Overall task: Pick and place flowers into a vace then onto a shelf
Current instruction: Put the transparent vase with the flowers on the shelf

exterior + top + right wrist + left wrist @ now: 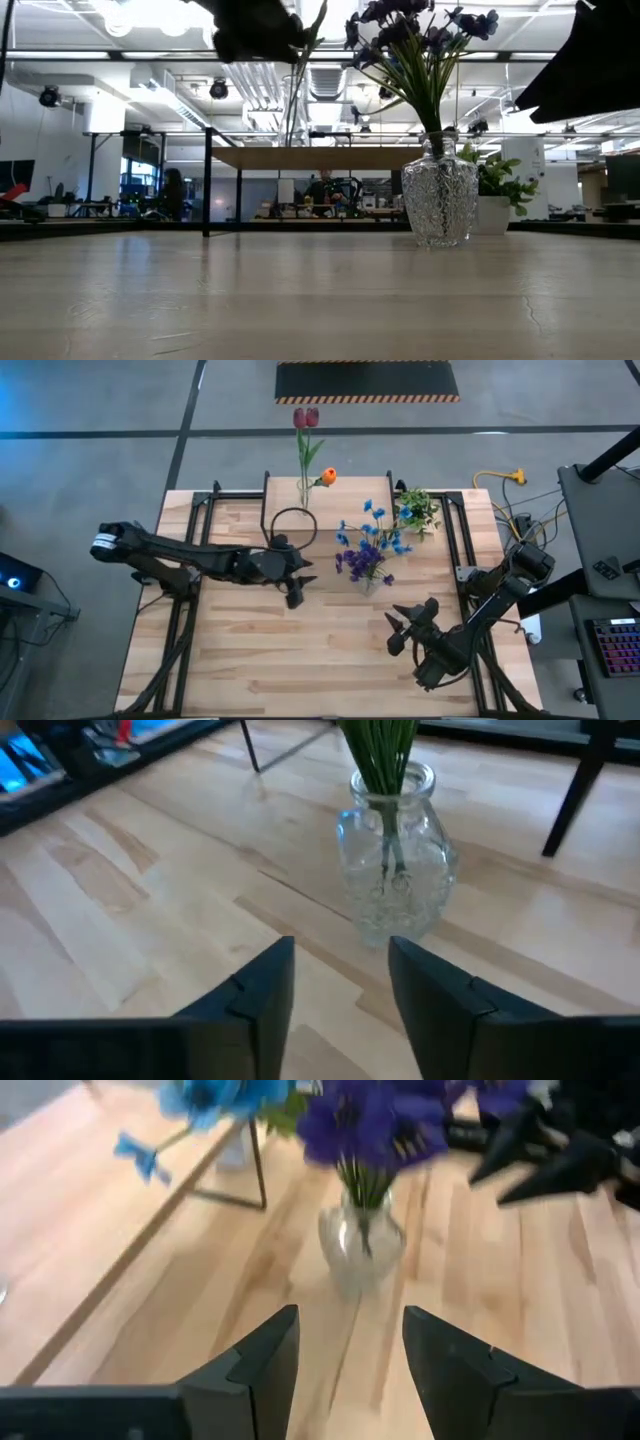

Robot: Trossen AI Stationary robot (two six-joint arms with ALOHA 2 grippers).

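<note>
The right gripper has its fingers parted with a narrow gap and nothing between them; they point up the table at the vase, which stands a little way ahead of the tips, apart from them. Behind the fingers the right arm folds back to its base at the right edge.

The left gripper also holds nothing; its fingers stand a little apart, aimed across the table at the same vase. Its arm is stretched well above the table and nearly straight from the left edge toward the middle.

The vase is clear glass, upright on the bare table between the two grippers, just in front of the shelf. In it stand the purple flowers and the blue spray, their green stems bunched through the neck.

On the shelf stands a second, slim vase with red tulips and an orange bud. A potted plant sits at the shelf's right end
</note>
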